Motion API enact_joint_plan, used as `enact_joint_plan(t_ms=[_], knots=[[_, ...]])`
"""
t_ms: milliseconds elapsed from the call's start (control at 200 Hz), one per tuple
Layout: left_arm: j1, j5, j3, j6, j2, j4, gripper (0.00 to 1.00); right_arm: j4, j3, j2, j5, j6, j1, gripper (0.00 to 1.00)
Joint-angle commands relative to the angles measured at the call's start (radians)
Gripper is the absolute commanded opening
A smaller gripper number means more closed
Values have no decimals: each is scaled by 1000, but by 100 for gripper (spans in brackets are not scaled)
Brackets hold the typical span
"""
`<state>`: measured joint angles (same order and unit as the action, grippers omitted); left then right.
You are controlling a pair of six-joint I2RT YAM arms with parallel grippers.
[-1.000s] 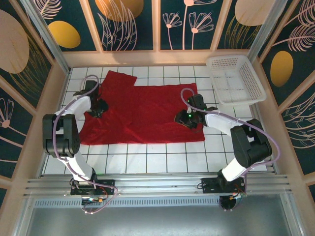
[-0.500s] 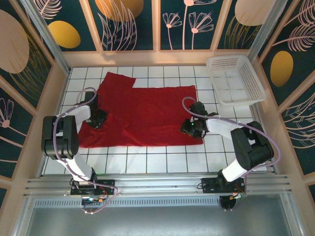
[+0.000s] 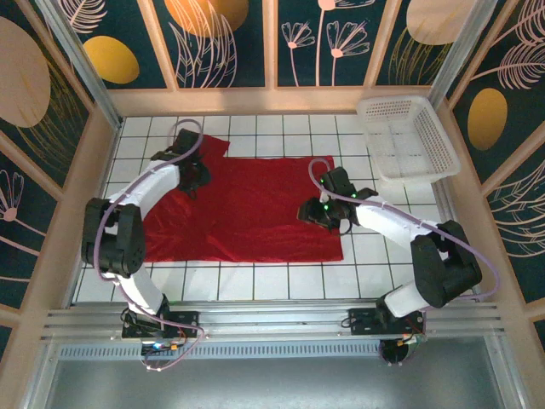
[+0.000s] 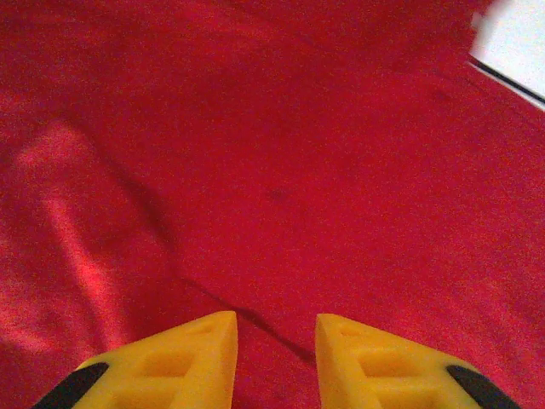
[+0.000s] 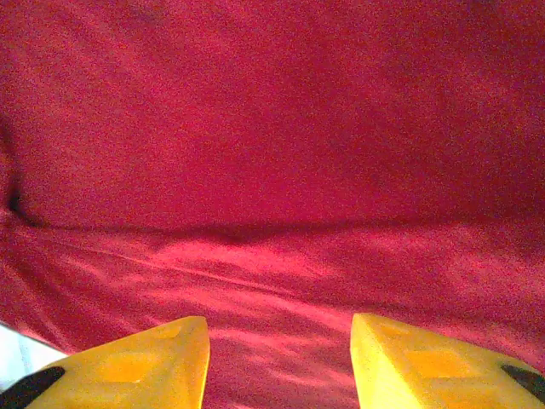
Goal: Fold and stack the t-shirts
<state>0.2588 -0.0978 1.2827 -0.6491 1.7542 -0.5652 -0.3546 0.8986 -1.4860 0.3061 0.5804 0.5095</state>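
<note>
Parted yellow fingers (image 4: 196, 354) — red t-shirt (image 4: 281, 153) below

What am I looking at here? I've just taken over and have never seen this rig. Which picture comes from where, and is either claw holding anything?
Two robot arms are bolted at the near edge of a white tiled table. The overhead picture looks down from behind them. A plain deep-red cloth t-shirt lies spread out, and a white plastic mesh basket sits at the far right. The two close-ups come from a camera on each wrist, with that arm's yellow fingertips at the bottom. The left gripper and the right gripper are both over the shirt with their jaws apart, apparently gripping nothing.
</note>
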Motion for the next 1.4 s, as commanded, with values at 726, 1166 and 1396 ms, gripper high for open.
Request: enact_joint_plan(t_ms=[726,1166,1396], knots=[[123,-118,9,154,192,-108,17,115,124,-93,134,18,-63,51],[129,-78,16,127,125,-80,0,126,121,-105,139,16,-63,51],[140,-13,25,111,105,-44,0,126,128,-118,141,12,-63,50]])
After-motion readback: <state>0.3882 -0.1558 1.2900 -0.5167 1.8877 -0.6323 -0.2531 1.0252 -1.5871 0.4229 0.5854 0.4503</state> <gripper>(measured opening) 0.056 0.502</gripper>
